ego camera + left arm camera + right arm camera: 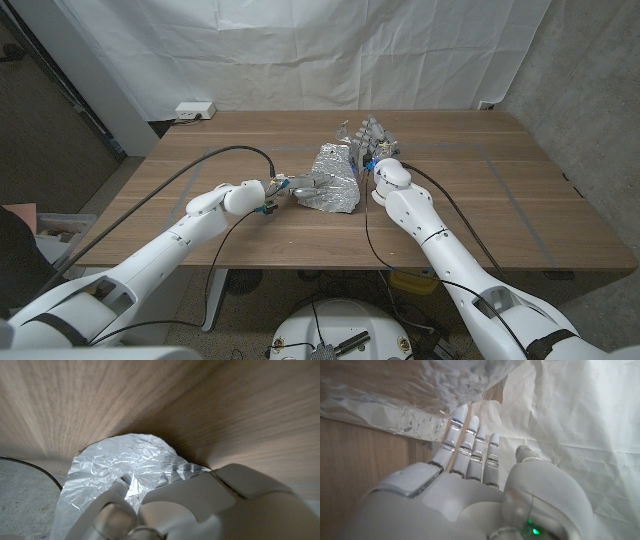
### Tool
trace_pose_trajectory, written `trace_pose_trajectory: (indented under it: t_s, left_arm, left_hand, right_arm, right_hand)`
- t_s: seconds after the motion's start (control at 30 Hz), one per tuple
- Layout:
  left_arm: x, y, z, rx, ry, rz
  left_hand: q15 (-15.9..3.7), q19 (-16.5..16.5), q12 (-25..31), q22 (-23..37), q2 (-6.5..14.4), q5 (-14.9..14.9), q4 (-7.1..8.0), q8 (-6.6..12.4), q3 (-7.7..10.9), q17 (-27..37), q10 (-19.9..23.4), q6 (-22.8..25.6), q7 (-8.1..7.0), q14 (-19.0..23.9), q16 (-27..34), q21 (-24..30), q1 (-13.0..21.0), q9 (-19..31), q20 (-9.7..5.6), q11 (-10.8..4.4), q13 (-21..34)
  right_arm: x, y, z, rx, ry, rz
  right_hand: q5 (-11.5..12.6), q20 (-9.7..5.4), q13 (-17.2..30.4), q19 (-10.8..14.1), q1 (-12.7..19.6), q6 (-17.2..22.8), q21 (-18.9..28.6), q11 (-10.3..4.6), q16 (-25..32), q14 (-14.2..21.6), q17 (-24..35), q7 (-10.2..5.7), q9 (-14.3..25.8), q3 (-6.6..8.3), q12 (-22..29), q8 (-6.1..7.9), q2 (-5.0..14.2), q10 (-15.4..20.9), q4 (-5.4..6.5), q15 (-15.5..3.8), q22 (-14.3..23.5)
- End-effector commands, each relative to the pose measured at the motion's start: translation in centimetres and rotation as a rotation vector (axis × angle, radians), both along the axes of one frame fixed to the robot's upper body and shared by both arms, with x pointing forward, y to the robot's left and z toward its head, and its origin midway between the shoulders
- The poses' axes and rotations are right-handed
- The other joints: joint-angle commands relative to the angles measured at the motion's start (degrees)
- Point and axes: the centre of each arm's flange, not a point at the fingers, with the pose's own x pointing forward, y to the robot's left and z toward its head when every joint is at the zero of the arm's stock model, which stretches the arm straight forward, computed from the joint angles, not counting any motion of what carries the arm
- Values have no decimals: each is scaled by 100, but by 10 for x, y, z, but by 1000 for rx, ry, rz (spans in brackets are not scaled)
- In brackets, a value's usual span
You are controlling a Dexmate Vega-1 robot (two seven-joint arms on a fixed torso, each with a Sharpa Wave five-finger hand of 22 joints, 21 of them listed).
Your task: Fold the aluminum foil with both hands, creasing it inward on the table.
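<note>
A crumpled sheet of aluminum foil [335,178] sits humped up on the wooden table [470,190] near its middle, its sides turned inward. My left hand [291,187] reaches in from the left, and its fingertips [123,481] press against the foil [125,465]; I see no grip on it. My right hand [373,140] stands along the foil's right side with its fingers [470,440] stretched out straight toward the far edge, beside the foil [385,415] and holding nothing.
A white power strip [194,110] lies at the table's back left corner. A white cloth backdrop [330,50] hangs behind the table. Black cables [215,157] run along both arms. Bare wood lies to the left and right of the foil.
</note>
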Motion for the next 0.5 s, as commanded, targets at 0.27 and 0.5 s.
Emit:
trace_pose_trajectory:
  t_s: [0.27, 0.5]
  left_arm:
    - [3, 1, 3, -2, 0, -2]
    - [5, 0, 4, -3, 2, -6]
  left_hand:
    - [-26, -30, 19, 3, 523, 46, 2, 24, -22, 31, -249, -42, 9, -566, 55, -12, 22, 11, 514, -2, 22]
    - [-30, -33, 14, 3, 525, 46, 3, 17, -21, 32, -265, -67, 3, -571, 54, -14, 22, 11, 512, -9, 22]
  right_arm:
    - [-17, 28, -24, -286, -213, -222]
    - [-19, 36, -33, -505, -273, -273]
  right_hand:
    - [85, -178, -107, -167, 65, 414, -239, -39, -131, -27, -123, -27, -3, 482, -69, 157, 203, 274, -45, -144, -12]
    - [128, -354, -195, -247, 234, 427, -427, -131, -255, -136, -268, -82, -11, 1050, -258, 122, 213, 207, -123, -217, -19]
